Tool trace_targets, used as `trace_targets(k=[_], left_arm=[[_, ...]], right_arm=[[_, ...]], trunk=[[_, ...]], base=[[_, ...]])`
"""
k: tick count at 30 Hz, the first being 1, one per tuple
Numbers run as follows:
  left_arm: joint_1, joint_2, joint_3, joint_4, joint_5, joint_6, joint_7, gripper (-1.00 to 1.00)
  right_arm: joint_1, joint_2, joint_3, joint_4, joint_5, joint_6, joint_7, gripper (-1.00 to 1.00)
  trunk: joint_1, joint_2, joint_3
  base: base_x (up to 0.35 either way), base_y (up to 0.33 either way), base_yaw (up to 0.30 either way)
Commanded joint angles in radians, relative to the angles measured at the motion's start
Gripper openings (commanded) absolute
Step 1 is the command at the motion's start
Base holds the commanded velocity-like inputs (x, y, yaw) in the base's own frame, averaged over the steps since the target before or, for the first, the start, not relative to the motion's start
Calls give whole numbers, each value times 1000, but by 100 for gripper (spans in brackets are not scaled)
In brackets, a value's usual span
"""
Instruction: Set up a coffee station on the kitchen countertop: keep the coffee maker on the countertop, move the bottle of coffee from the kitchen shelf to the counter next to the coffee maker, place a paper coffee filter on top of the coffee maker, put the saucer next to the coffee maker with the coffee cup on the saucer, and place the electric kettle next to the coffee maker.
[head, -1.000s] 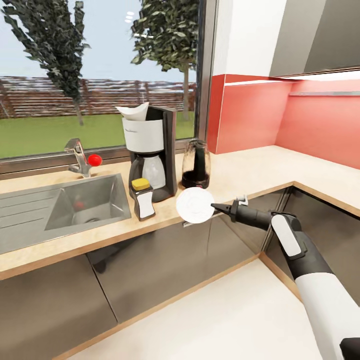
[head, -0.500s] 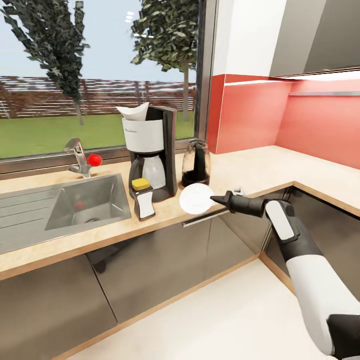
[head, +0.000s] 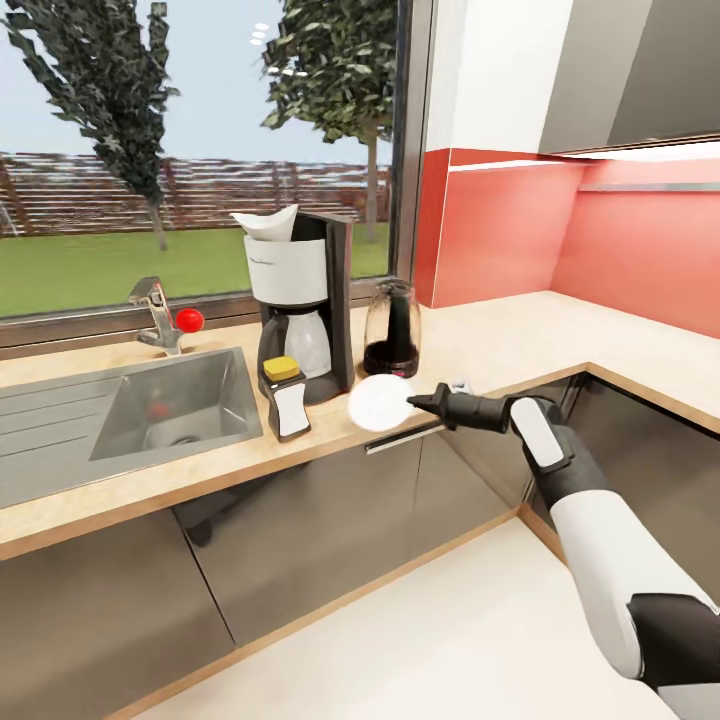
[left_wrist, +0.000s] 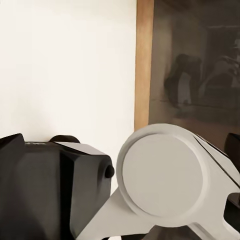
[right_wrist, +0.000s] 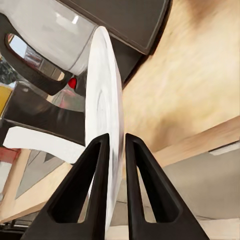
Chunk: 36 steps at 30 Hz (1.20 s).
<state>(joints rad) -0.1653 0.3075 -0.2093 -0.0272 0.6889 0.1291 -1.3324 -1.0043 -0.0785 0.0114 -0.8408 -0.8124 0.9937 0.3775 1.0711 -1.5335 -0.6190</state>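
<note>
Leftward now, right claw (head: 415, 403) pinches upright saucer (head: 378, 402) above countertop (head: 520, 340)

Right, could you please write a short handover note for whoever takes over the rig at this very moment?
Right gripper: shut on the saucer, pinching its rim, plate tilted on edge above the countertop, in front of the electric kettle.
Left gripper: open or shut cannot be told from the left wrist view.
Done: the coffee maker stands on the countertop with the paper coffee filter on top; the bottle of coffee stands in front of it and the kettle right beside it.
Left: lay the saucer flat beside the coffee maker, then fetch the coffee cup and set it on the saucer.
</note>
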Motion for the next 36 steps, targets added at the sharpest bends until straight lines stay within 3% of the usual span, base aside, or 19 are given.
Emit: trace_targets(k=[1,8,36], left_arm=[[0,-1,-8,0,9,11,-3,100],[0,-10,-7,0,9,10,-4,100],[0,-10,-6,0,9,10,-4,100]], right_arm=[[-2,3,1,11,4,2,11,-100],[-40,28,1,125,6,1,9,-100],[-42,31,-4,190,5,-10,9,-100]], trunk=[[0,-1,-1],[0,-1,-1],[0,-1,-1]], base=[[0,0,0],[0,0,0],[62,-21,0]])
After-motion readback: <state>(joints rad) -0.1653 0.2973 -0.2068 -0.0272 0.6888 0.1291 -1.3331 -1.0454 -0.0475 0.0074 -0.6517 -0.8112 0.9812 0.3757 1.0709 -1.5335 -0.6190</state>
